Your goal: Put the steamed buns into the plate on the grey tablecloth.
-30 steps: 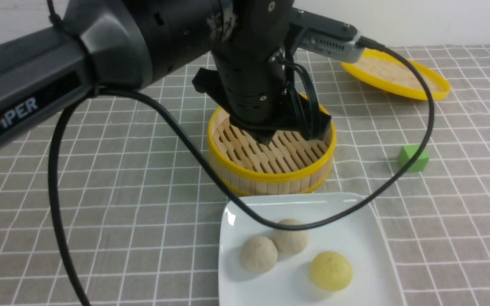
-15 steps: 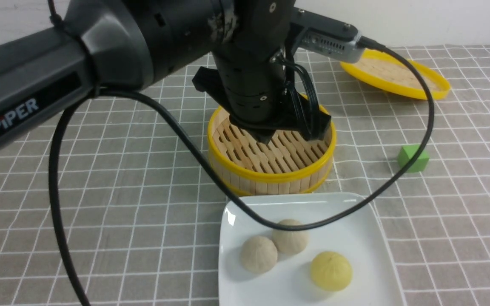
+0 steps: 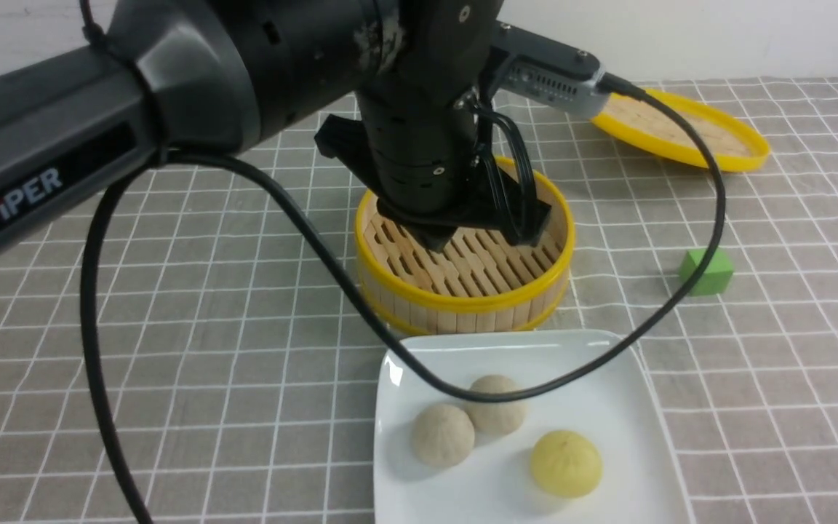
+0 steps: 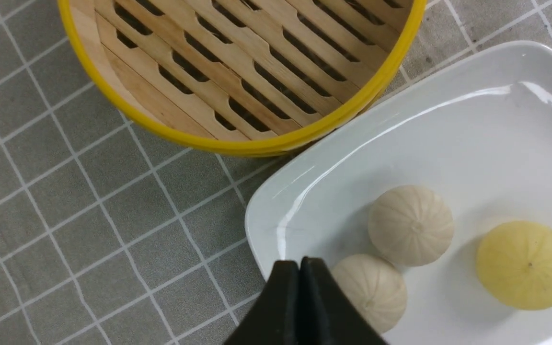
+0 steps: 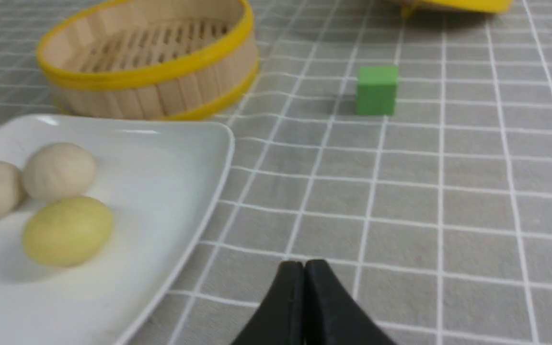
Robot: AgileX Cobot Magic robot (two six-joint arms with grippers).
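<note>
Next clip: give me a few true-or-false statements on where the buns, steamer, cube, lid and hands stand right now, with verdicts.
1. All three buns lie on the plate. True.
2. The steamer holds one bun. False: it is empty.
3. The left hand is shut and holds nothing. True.
4. The cube sits on the plate. False: it sits on the cloth, right of the steamer.
5. The lid covers the steamer. False: it lies on the cloth, apart from the steamer.
6. The right hand is shut. True.
</note>
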